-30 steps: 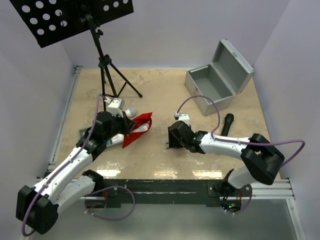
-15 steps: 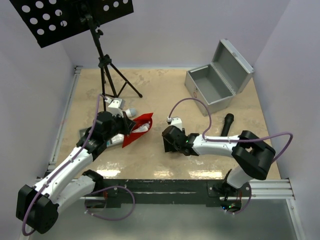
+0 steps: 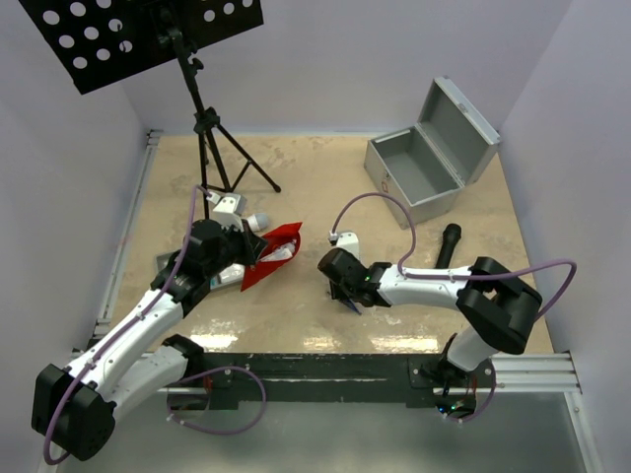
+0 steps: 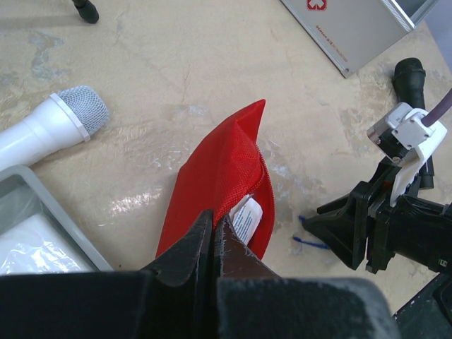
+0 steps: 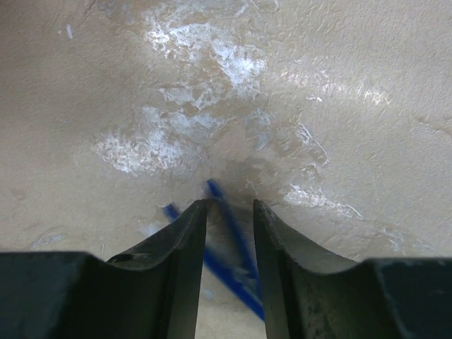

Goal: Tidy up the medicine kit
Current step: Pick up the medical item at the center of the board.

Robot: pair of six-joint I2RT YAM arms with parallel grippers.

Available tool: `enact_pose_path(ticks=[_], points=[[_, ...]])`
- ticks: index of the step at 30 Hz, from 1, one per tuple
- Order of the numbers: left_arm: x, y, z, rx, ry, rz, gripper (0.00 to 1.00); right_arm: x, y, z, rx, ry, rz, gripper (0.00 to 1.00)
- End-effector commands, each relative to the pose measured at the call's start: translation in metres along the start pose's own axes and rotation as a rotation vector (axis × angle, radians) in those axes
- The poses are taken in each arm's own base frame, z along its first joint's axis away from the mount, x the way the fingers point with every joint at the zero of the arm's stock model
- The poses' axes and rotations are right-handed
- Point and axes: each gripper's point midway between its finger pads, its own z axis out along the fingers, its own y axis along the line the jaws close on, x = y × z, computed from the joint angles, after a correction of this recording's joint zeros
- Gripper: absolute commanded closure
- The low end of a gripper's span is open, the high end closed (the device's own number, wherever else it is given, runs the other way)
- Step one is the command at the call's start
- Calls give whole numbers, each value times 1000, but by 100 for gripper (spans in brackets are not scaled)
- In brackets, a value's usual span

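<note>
pale walls box in a mottled beige tabletop (image 3: 315,177), and the open metal case (image 3: 412,169) of the medicine kit sits at its far right, well apart from where we are working. our left gripper (image 4: 215,220) is pinched tight on the near edge of the red pouch (image 4: 219,169), lifting its mouth so that a white tube (image 4: 247,215) shows inside. the grey tray (image 4: 67,219) lies just beside the pouch. our right gripper (image 5: 229,205) is down at the table with its jaws narrowed to a slim gap, and a thin blue item (image 5: 239,240) lies in that gap. we cannot tell what the blue item is, and we see no firm pinch on it yet.

the step in hand looks to be picking that blue piece up for the pouch. to do it well we would close squarely across the strip with the tips right at the surface, since something this flat can slip out sideways or get pushed along. we would lift only once it is trapped, with the pouch mouth turned toward the right arm.
</note>
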Motion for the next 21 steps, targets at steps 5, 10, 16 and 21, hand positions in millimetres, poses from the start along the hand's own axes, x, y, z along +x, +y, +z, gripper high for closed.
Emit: enact_pose_path(ticks=[5,10,16,21], points=[[-4,-1,0,12,-23,-5,100,-28,17,-19,-62,-58,76,39],[-5,-3,-1,17,-24,-9,100,-36,21,-31,-96,-69,77,33],[-3,-2,-1,16,-21,-11,100,3,40,-44,-216,22,1,33],[-2,-3,0,21,-19,-16,100,25,28,-41,-124,48,-18,35]])
